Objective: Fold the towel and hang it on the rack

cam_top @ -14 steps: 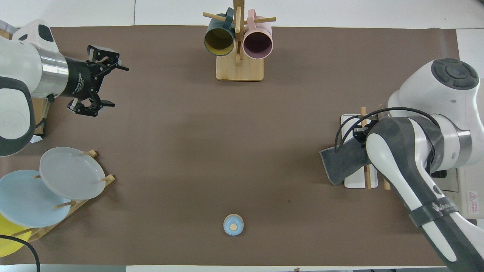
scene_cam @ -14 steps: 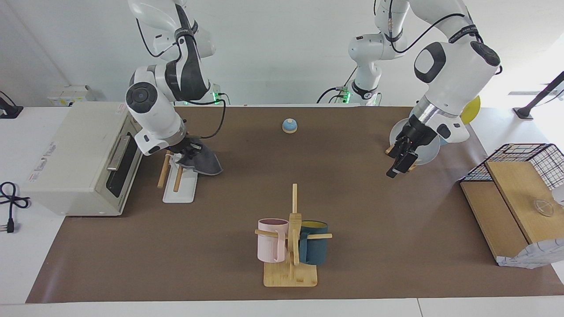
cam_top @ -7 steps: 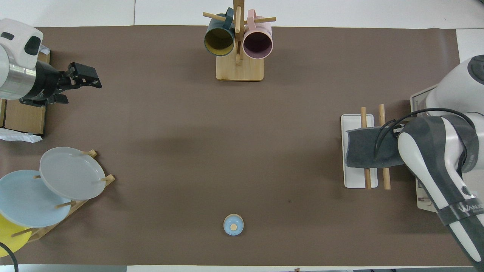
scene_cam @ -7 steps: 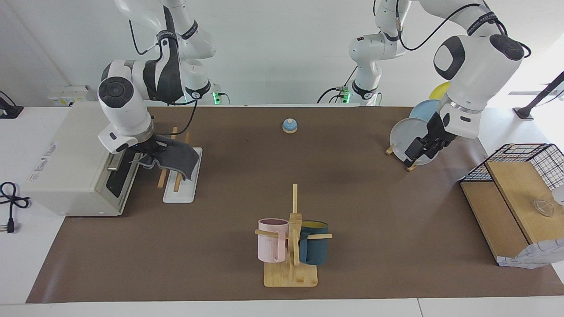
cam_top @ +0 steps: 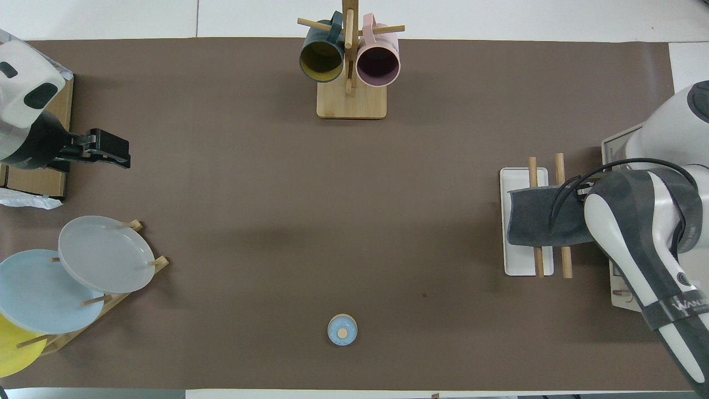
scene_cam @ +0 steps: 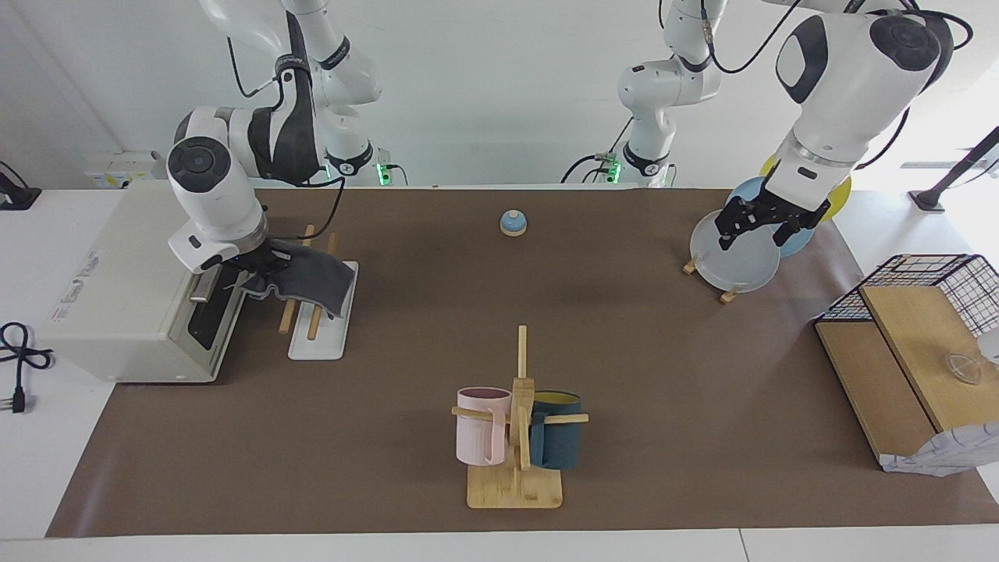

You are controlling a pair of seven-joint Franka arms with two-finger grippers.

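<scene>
bright, even light | soft faint shadows on mat [scene_cam: 640, 351] | blown-out glare at one side | sharp focus

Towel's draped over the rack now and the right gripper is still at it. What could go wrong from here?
1. The towel lies across both rods of the rack with its edge at the right gripper; pulling away without a clean release might drag it off.
2. The toaster oven stands right beside that arm, so a careless retreat may bump it.
The left gripper is still moving, off to the side of the plates.
</scene>
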